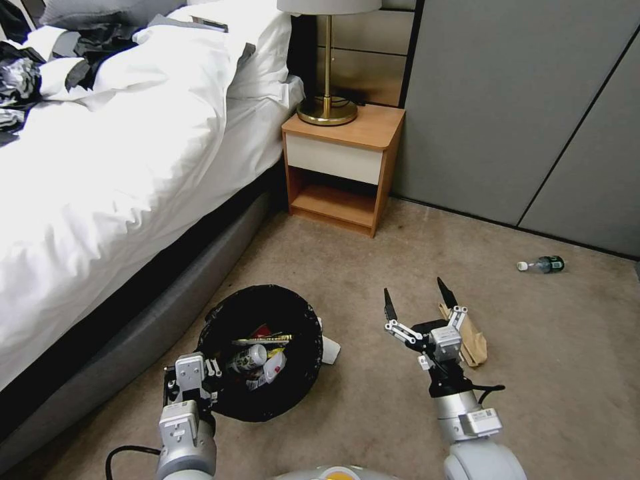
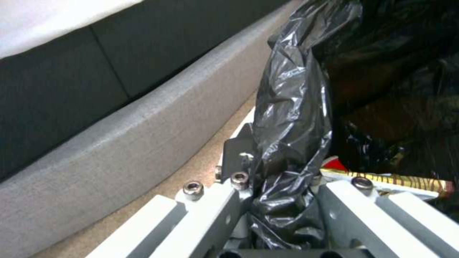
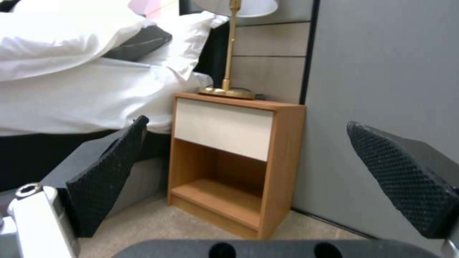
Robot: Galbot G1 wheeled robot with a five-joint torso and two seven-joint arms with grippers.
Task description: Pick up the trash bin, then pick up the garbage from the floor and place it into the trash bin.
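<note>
Trash bin (image 1: pixel 260 352) sits lower centre, its rim pinched by our left gripper (image 1: pixel 200 380); right gripper (image 1: pixel 420 308), spread wide, should descend squarely over the brown paper bag (image 1: pixel 472 340).

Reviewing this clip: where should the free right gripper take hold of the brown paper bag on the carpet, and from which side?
Probably from above, across the brown paper bag's narrow width near its exposed far end: it lies flat on the carpet, partly behind the open right gripper. The left gripper holds the trash bin.
</note>
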